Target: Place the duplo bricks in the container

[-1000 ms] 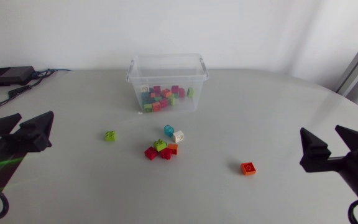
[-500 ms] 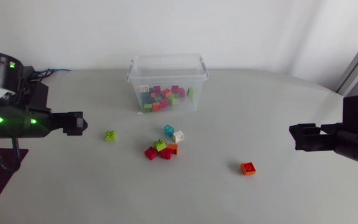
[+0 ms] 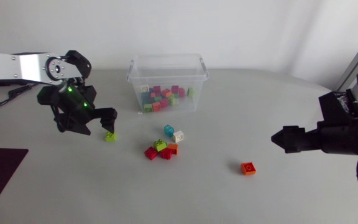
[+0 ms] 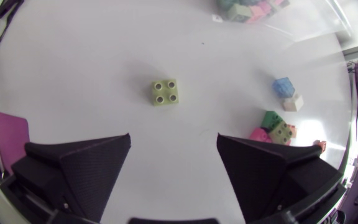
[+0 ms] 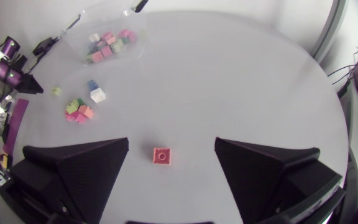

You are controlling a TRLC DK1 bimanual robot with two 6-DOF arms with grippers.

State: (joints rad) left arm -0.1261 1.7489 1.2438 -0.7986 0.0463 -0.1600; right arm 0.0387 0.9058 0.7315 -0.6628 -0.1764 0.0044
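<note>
The right gripper (image 5: 171,144) has its fingers (image 5: 79,168) spread wide, with nothing touching them. An orange brick (image 5: 161,156) lies upside down on the counter (image 5: 247,81), just ahead of the gap between the fingertips (clear of both). Well ahead and off to one side lies a cluster of bricks (image 5: 78,111), with a blue brick (image 5: 92,84) and a white brick (image 5: 97,95) just beyond it. A lime brick (image 5: 56,91) lies apart. Farthest ahead stands the clear container (image 5: 82,28), holding mixed bricks.

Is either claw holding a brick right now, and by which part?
Nothing is held. The left claw is open near the lime brick, not touching it; the right claw is open too, and the orange brick lies free on the table.
</note>
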